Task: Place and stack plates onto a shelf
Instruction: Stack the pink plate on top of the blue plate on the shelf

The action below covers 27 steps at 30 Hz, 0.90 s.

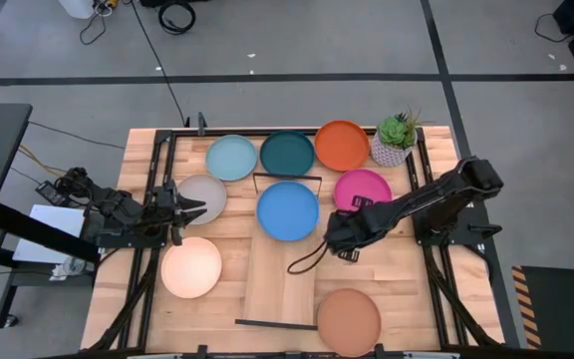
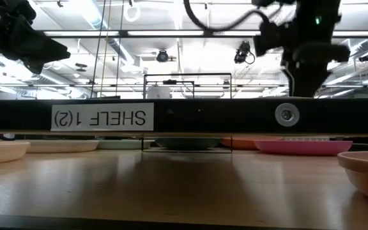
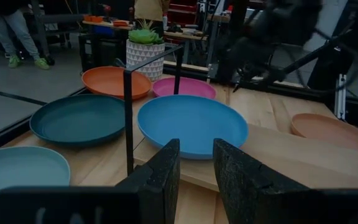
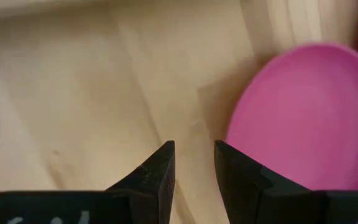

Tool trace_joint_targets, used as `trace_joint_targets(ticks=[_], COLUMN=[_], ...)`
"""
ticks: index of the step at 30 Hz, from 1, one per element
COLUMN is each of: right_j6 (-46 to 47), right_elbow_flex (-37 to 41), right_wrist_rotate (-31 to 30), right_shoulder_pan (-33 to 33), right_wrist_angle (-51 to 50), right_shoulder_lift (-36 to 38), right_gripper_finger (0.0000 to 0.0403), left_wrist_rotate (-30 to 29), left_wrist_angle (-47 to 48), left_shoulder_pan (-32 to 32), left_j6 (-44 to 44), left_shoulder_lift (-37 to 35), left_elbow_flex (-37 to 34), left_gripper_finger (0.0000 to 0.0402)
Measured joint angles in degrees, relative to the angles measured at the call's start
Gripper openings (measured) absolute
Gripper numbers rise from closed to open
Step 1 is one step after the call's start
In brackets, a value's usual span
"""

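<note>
The right gripper (image 4: 194, 165) fills its wrist view, fingers slightly parted, holding nothing, hovering above bare wood just beside the magenta plate (image 4: 306, 118). The left gripper (image 3: 196, 165), likewise narrowly parted and empty, hangs over the grey plate (image 1: 201, 197). The blue plate (image 1: 288, 210) lies on the shelf (image 1: 275, 279); the other plates sit around it on the table (image 1: 436, 289).

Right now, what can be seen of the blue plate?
The blue plate is round and shallow, matte like plastic, with a low raised rim. It lies flat and empty on the far end of the light-wood shelf, just in front of the black wire rail. Nothing is stacked on it, and neither pincer touches it.
</note>
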<state>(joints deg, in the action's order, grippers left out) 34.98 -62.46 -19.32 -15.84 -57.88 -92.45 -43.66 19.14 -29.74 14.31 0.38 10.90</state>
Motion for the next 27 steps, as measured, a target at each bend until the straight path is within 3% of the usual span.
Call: trace_joint_targets(ticks=[9, 20, 27], right_j6=[-3.17, -6.31, -6.46], right_elbow_flex=[11.56, 16.14, 16.26], right_wrist_rotate=[0.99, 2.72, 3.08], right_shoulder_pan=[5.69, 8.52, 8.43], right_wrist_angle=[7.84, 12.34, 12.47], right_shoulder_lift=[2.46, 2.46, 2.46], right_gripper_finger=[0.0117, 0.0117, 0.006], left_wrist_rotate=[0.0, -0.04, -0.03], left_wrist_angle=[-0.04, -0.07, -0.98], left_shoulder_pan=[0.0, 0.0, 0.0], left_j6=[-0.11, -0.69, -0.37], left_shoulder_lift=[0.0, 0.0, 0.0], left_elbow_flex=[0.0, 0.0, 0.0], left_gripper_finger=[0.0102, 0.0102, 0.0102])
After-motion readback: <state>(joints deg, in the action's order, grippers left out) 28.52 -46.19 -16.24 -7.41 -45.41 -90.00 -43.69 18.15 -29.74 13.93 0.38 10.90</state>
